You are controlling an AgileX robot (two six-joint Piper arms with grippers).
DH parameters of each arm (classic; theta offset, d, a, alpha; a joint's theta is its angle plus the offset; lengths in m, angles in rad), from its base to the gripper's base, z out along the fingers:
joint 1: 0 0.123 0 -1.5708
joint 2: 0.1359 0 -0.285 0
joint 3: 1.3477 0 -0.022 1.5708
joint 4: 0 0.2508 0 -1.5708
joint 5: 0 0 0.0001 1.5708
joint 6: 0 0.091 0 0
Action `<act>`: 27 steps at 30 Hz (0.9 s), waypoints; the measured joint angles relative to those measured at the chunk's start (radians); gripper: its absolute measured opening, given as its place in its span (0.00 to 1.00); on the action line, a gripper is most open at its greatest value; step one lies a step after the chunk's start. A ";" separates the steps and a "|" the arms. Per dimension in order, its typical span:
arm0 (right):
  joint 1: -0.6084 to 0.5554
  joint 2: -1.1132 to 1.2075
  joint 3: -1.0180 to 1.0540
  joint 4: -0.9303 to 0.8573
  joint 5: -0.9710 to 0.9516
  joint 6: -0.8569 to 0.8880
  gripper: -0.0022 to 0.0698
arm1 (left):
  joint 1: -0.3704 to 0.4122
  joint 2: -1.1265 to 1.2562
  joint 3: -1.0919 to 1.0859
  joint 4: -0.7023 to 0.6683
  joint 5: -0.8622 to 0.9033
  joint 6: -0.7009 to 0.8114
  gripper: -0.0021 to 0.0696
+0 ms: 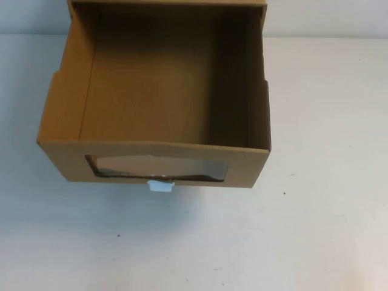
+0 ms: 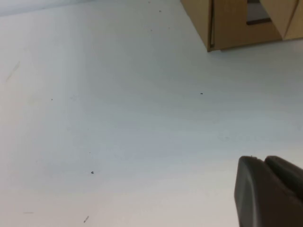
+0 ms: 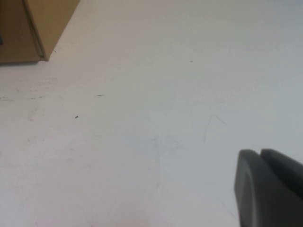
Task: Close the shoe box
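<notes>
The shoe box (image 1: pixel 157 91) is brown corrugated cardboard, its drawer pulled out toward me and empty inside. Its front panel has a wide clear window (image 1: pixel 159 168) with a small white pull tab (image 1: pixel 161 185) below it. The box's corner shows in the left wrist view (image 2: pixel 232 23) and in the right wrist view (image 3: pixel 33 28). Neither arm shows in the high view. My left gripper (image 2: pixel 261 161) is shut and empty above the bare table, well short of the box. My right gripper (image 3: pixel 259 153) is shut and empty, also above bare table, apart from the box.
The white table (image 1: pixel 327 230) spreads in front of the box and to both sides, with a few small dark specks. The outer sleeve of the box (image 1: pixel 170 5) sits at the far edge.
</notes>
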State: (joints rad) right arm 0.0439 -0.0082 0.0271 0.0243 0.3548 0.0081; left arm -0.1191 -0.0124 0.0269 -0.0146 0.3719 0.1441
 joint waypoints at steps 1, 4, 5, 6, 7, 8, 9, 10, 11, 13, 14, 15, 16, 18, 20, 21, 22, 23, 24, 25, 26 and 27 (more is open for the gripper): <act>0.000 0.000 0.000 0.000 0.000 0.000 0.01 | 0.000 0.000 0.000 0.000 0.000 0.000 0.02; 0.000 0.000 0.000 0.000 0.000 0.000 0.01 | 0.000 0.000 0.000 0.000 0.000 0.000 0.02; 0.000 0.000 0.000 0.000 0.000 0.000 0.01 | 0.000 0.000 0.000 0.000 0.000 0.000 0.02; 0.000 0.000 0.000 0.000 0.000 0.000 0.01 | 0.000 0.000 0.000 0.000 0.000 0.000 0.02; 0.000 0.000 0.000 0.000 0.000 0.000 0.01 | 0.000 0.000 0.000 0.000 0.000 0.000 0.02; 0.000 0.000 0.000 0.000 0.000 0.000 0.01 | 0.000 0.000 0.000 0.000 0.000 0.000 0.02; 0.000 0.000 0.000 0.000 0.000 0.000 0.01 | 0.000 0.000 0.000 0.000 0.000 0.000 0.02; 0.000 0.000 0.000 0.000 0.000 0.000 0.01 | 0.000 0.000 0.000 0.000 0.000 0.000 0.02; 0.000 0.000 0.000 0.000 0.000 0.000 0.01 | 0.000 0.000 0.000 0.000 0.000 0.000 0.02; 0.000 0.000 0.000 0.000 0.000 0.000 0.01 | 0.000 0.000 0.000 0.000 0.000 0.000 0.02; 0.000 0.000 0.000 0.000 0.000 0.000 0.01 | 0.000 0.000 0.000 0.000 0.000 0.000 0.02; 0.000 0.000 0.000 0.000 0.000 0.000 0.01 | 0.000 0.000 0.000 0.000 0.000 0.000 0.02; 0.000 0.000 0.000 0.000 0.000 0.000 0.01 | 0.000 0.000 0.000 0.000 0.000 0.000 0.02; 0.000 0.000 0.000 0.000 0.000 0.000 0.01 | 0.000 0.000 0.000 0.000 0.000 0.000 0.02; 0.000 0.000 0.000 0.000 0.000 0.000 0.01 | 0.000 0.000 0.000 0.000 0.000 0.000 0.02; 0.000 0.000 0.000 0.000 0.000 0.000 0.01 | 0.000 0.000 0.000 0.000 0.000 0.000 0.02; 0.000 0.000 0.000 0.000 0.000 0.000 0.01 | 0.000 0.000 0.000 0.000 0.000 0.000 0.02; 0.000 0.000 0.000 0.000 0.000 0.000 0.01 | 0.000 0.000 0.000 0.000 0.000 0.000 0.02; 0.000 0.000 0.000 0.000 0.000 0.000 0.01 | 0.000 0.000 0.000 0.000 0.000 0.000 0.02; 0.000 0.000 0.000 0.000 0.000 0.000 0.01 | 0.000 0.000 0.000 -0.002 0.000 0.000 0.02; 0.000 0.000 0.000 0.000 0.000 0.000 0.01 | 0.000 0.000 0.000 -0.004 0.000 -0.002 0.02; 0.000 0.000 0.000 0.000 0.000 0.000 0.01 | 0.000 0.000 0.000 -0.006 -0.002 -0.011 0.02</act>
State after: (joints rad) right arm 0.0439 -0.0082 0.0271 0.0243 0.3548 0.0081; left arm -0.1191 -0.0124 0.0269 -0.0205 0.3701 0.1332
